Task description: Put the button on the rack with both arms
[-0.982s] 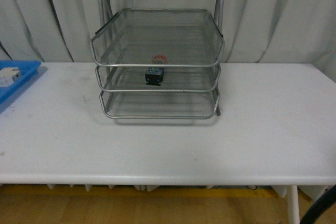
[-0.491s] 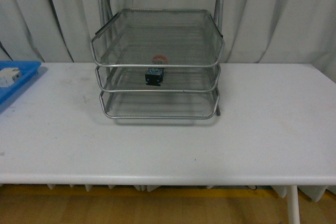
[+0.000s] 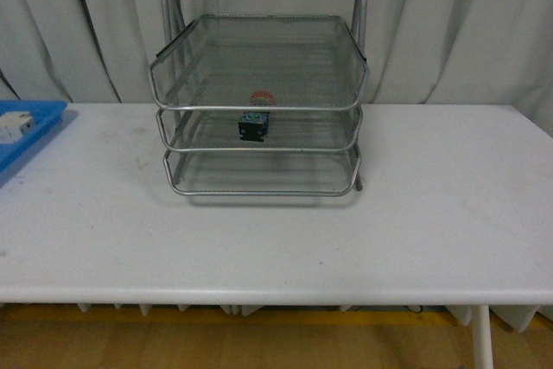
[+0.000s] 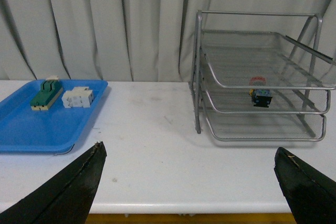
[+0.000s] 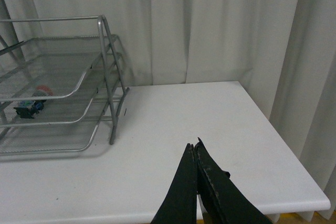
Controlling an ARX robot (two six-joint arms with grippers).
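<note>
Red-capped button [image 3: 256, 121] lies sideways in rack [image 3: 259, 108]; left fingers [image 4: 79, 182] wide, right fingers [image 5: 195, 182] together.

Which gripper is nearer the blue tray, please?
Left. The left gripper views the blue tray close by; the right gripper hangs past the rack, tray unseen.

One rack [image 3: 259, 101], three tiers; one button [image 3: 255, 123]; one blue tray [image 4: 47, 116] held seemingly two components.
</note>
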